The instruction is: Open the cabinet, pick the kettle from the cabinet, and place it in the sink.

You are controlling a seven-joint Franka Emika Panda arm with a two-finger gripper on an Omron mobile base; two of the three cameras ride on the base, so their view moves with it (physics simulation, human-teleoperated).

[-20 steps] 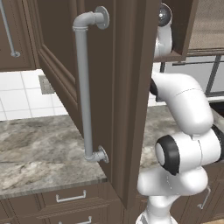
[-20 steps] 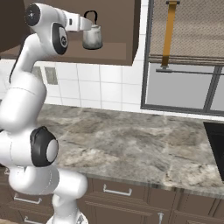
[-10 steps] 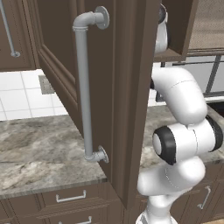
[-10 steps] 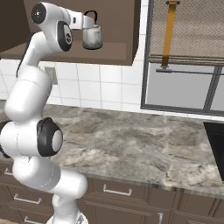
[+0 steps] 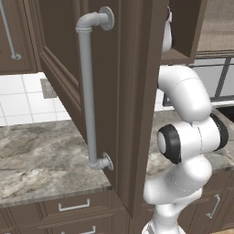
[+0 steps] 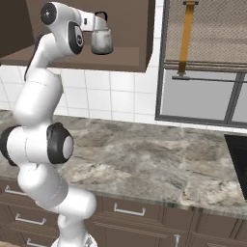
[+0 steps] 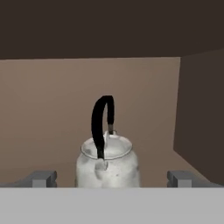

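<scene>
The cabinet (image 5: 132, 91), a large dark brown wooden wall unit with a raised-panel door and a long grey metal pipe-style bar handle (image 5: 89, 87), is standing with that door swung wide, edge-on in the left base view. Inside, on its brown shelf floor (image 7: 48, 144), the small squat white-grey kettle (image 7: 108, 164) with its thin black arched handle (image 7: 102, 122) is sitting upright, well clear of the side wall to the right in the hand view. The white arm is reaching up into the opening, and the pincer (image 7: 111, 178) is facing the kettle head-on with its two grey tips spread fully, one to either side of the kettle's body and pinching nothing. In the right base view the kettle (image 6: 102, 41) is showing just beyond the hand. The handle arch is running almost in line with the reach, seen nearly edge-on, so the jaws are probably lined up to close across it once the hand is moving forward and slightly up.
</scene>
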